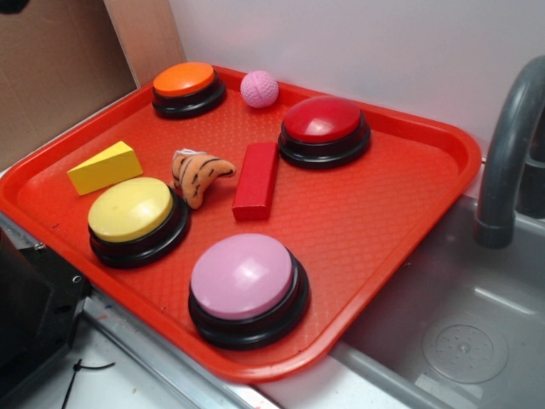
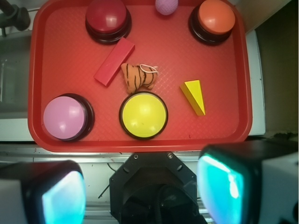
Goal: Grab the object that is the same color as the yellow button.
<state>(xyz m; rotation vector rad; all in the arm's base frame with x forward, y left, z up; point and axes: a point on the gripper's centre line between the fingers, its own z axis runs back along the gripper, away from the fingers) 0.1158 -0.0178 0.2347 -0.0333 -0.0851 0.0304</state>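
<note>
The yellow wedge-shaped object (image 1: pixel 106 167) lies on the red tray (image 1: pixel 358 230) at its left side, just behind the yellow button (image 1: pixel 136 217). From the wrist view the object (image 2: pixel 194 96) sits to the right of the yellow button (image 2: pixel 143 115). My gripper (image 2: pixel 140 191) hangs high above the tray's near edge, over the black robot base. It is open, with its fingers (image 2: pixel 60 200) far apart and nothing between them. The gripper does not show in the exterior view.
Also on the tray are an orange button (image 1: pixel 187 87), a dark red button (image 1: pixel 324 128), a pink button (image 1: pixel 247 285), a red block (image 1: pixel 256 180), a striped plush (image 1: pixel 197 174) and a pink ball (image 1: pixel 260 89). A sink (image 1: pixel 477 315) with a grey faucet (image 1: pixel 507 153) lies to the right.
</note>
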